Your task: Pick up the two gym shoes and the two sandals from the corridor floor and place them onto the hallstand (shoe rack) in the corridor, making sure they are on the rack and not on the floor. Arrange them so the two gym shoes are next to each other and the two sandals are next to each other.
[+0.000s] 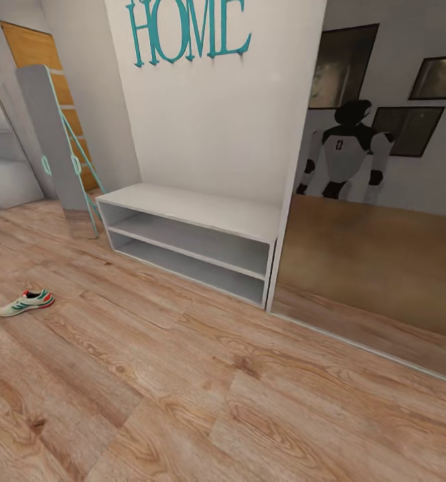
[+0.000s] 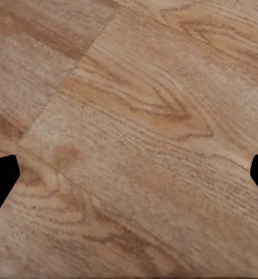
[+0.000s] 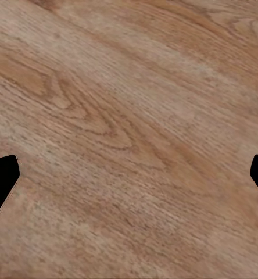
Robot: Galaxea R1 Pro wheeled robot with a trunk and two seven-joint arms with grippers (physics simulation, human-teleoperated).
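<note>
Wood floor [image 1: 250,402], teal "HOME" lettering [image 1: 189,27] above white bench [image 1: 196,234], one sneaker [image 1: 26,302], both grippers spread wide, empty.

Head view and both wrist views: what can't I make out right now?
- Gym shoe, head view: too small to read laces or label.
- Low white shelf unit: back of both tiers in shadow.
- Left gripper and right gripper: fingers cut off by the picture edges, over bare floor.

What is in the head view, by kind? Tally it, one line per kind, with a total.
Gym shoe: 1
Low white shelf unit: 1
Wall mirror: 1
Teal HOME sign: 1
Teal-edged leaning panel: 1
White shelf unit at the left: 1
Wooden door: 1
Total: 7
</note>
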